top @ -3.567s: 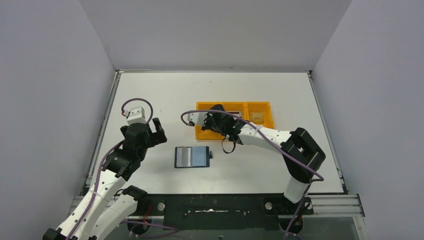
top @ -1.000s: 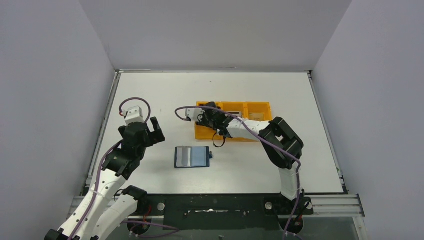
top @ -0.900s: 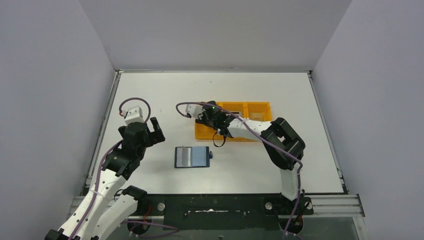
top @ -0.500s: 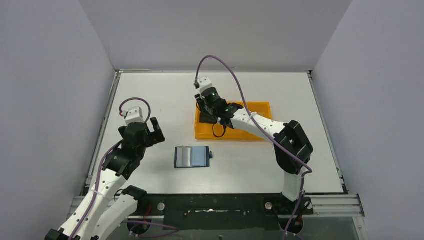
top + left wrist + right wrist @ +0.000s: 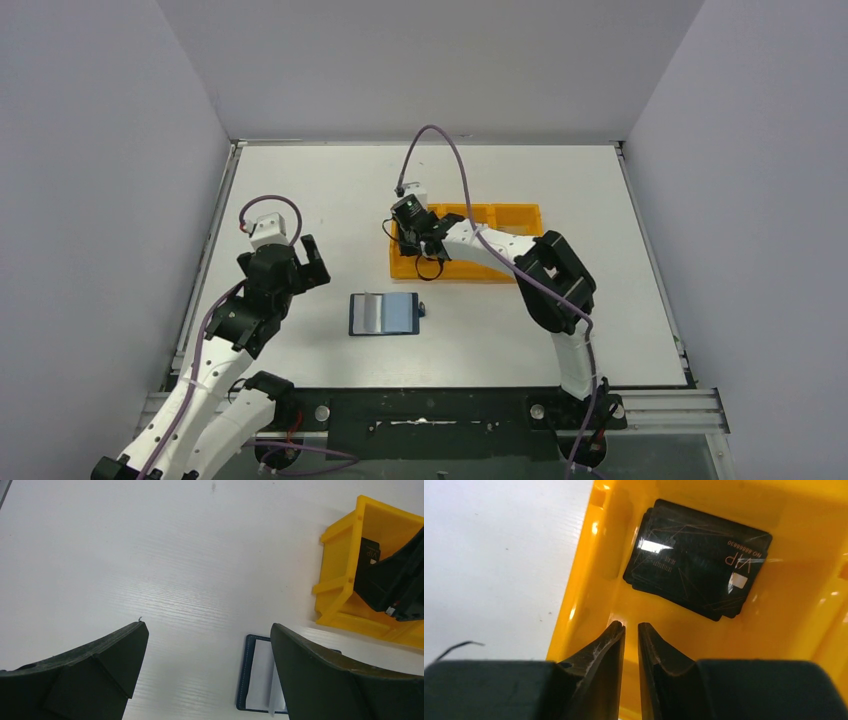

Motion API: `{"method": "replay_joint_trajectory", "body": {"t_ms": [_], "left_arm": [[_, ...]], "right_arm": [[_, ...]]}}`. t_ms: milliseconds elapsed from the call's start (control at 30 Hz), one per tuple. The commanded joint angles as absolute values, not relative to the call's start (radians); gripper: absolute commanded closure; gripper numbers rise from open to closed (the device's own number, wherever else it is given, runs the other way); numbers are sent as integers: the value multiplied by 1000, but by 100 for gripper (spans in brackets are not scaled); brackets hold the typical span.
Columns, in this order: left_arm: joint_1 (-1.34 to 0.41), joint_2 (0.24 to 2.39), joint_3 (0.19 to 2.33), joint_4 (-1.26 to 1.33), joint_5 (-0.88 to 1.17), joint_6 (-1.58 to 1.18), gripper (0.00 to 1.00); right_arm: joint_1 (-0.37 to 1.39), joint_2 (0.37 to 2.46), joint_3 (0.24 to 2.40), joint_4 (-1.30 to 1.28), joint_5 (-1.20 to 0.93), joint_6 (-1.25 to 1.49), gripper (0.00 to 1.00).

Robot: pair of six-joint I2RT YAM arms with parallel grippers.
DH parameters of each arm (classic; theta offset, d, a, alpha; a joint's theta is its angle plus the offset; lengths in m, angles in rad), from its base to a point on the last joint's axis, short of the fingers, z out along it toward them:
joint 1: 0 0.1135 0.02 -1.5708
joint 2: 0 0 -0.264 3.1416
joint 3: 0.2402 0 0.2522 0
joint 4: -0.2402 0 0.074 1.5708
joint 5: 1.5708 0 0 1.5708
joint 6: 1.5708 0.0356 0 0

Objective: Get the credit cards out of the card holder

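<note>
We log wallet [image 5: 400, 313], no card showing, below and between spread left jaws; right jaws pressed nearly together, empty, over tray [image 5: 584, 580].

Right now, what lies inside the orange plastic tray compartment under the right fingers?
Glossy black cards stacked flat in the orange tray, top one marked VIP; lower ones are covered.

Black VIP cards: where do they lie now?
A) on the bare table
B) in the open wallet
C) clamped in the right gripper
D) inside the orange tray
D: the right wrist view shows the black cards flat on the floor of the orange tray, beyond the empty right gripper.
</note>
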State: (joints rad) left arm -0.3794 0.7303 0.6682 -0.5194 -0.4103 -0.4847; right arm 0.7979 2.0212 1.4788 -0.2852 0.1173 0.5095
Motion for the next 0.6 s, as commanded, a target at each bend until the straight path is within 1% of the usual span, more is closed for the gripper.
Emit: {"method": "replay_joint_trajectory", "body": {"t_ms": [0, 300, 567], "left_arm": [[-370, 731, 679, -469, -400, -471, 4], [-367, 732, 677, -467, -394, -469, 4], [-365, 738, 678, -466, -391, -469, 4]], "right_arm": [[816, 2080, 1568, -345, 188, 586, 83], [819, 2170, 1633, -377, 298, 623, 83], [803, 2212, 1634, -304, 362, 637, 80]]}}
